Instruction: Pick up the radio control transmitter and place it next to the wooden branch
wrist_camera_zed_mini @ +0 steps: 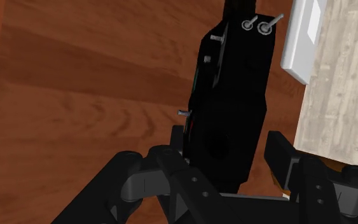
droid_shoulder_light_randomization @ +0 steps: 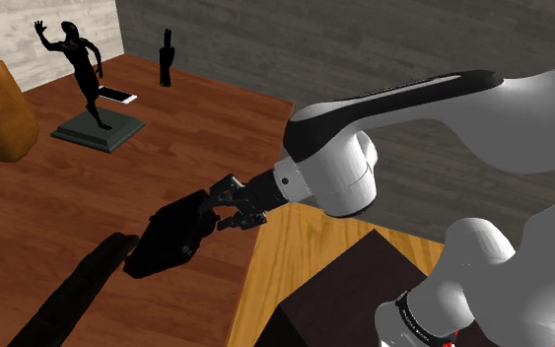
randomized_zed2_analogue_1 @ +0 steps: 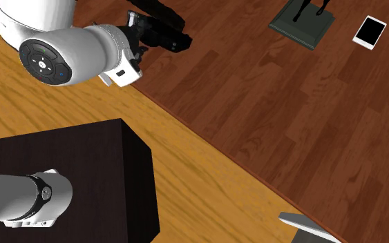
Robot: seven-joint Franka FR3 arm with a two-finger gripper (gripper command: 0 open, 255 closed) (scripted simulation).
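Black in the shoulder view, the radio control transmitter (droid_shoulder_light_randomization: 170, 237) sits clasped in the gripper (droid_shoulder_light_randomization: 214, 209), well apart from the dancer figurine (droid_shoulder_light_randomization: 80, 69). Second exterior view: clasped likewise, far from the figurine's base (randomized_zed2_analogue_1: 302, 26). Wrist view: both fingers (wrist_camera_zed_mini: 179, 143) press its sides.

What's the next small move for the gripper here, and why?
Probably lift straight up a little: the all-black gripper looks shut on the black boxy radio control transmitter, which is close to the reddish-brown wooden table, so raising it gives clearance to carry.
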